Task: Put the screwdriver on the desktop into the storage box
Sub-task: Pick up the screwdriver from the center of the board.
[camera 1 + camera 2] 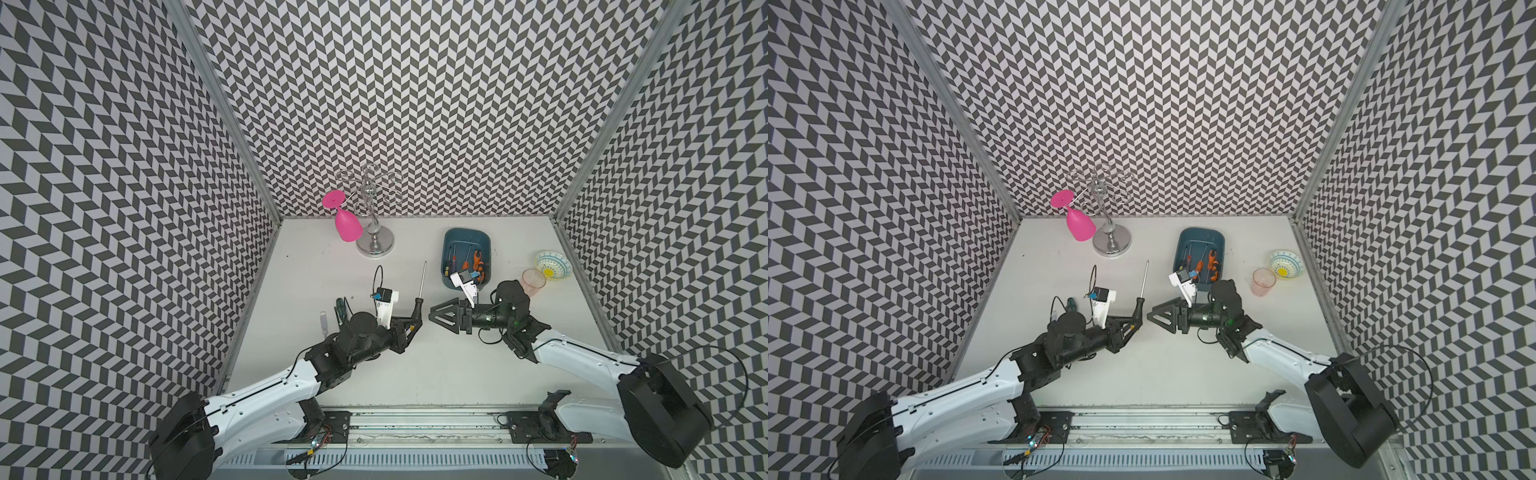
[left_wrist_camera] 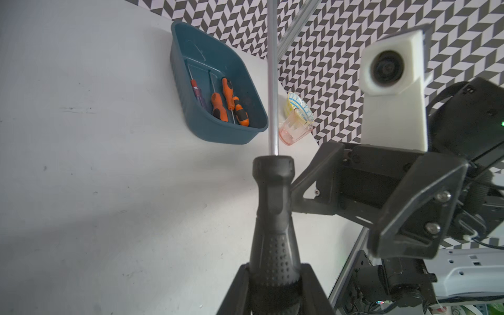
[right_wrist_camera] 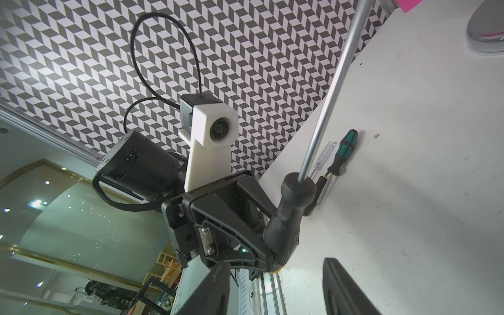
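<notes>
Pincers first: the left pincer (image 2: 275,268) is clamped on the black handle of the big screwdriver (image 1: 417,309). It holds it well above the worktop (image 1: 415,374), long rod pointing away. The right pincer (image 1: 432,315) faces it, jaws apart, holding nothing.

I think the tool is stiff and heavy at the handle. The shiny rod looks slippery, so the bumpy handle is best to grab.

The storage box (image 1: 467,237) holds five screwdrivers, I think. Three more lie on the worktop: a green screwdriver, a clear screwdriver and a black-handled one.

Dark teal-blue plastic storage box (image 1: 465,241); matte white worktop (image 1: 436,374); black-handled, silver-shafted screwdriver (image 1: 417,308); black-and-white chevron walls (image 1: 415,104); pink plastic goblet (image 1: 347,224).
</notes>
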`<action>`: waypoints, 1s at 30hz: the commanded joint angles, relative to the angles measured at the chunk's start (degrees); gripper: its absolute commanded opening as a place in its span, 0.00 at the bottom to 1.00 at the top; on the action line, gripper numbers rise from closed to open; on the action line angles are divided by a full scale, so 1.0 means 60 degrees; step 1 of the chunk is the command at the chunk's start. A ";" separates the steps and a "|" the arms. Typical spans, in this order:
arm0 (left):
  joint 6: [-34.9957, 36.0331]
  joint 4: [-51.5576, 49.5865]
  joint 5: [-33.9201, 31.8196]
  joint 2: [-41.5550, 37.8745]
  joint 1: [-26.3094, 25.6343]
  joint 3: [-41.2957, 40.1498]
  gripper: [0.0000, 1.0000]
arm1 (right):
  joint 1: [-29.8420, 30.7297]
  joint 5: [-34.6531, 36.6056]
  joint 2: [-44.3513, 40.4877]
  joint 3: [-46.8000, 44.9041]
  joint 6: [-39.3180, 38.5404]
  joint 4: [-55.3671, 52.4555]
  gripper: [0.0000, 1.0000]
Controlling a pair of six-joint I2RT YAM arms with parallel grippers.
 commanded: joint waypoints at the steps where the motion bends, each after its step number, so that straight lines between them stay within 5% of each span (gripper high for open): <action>1: 0.0048 0.0886 0.0068 -0.0063 -0.0169 -0.0050 0.00 | 0.0147 -0.0187 0.0203 0.0240 0.0313 0.0882 0.58; 16: 0.0022 0.1395 0.0002 0.0091 -0.0597 -0.0261 0.00 | 0.0503 -0.0216 0.0640 0.0414 0.1074 0.1829 0.48; 26: -0.0003 0.1407 -0.0184 0.0071 -0.0733 -0.0311 0.00 | 0.0532 -0.0146 0.0855 0.0426 0.1293 0.2023 0.16; 27: -0.0021 0.1363 -0.0213 0.0075 -0.0745 -0.0302 0.02 | 0.0532 -0.0117 0.0885 0.0471 0.1237 0.1936 0.14; 30: -0.0092 0.1142 -0.0383 0.0053 -0.0747 -0.0307 0.31 | 0.0519 0.0112 0.0947 0.0716 0.0919 0.1279 0.13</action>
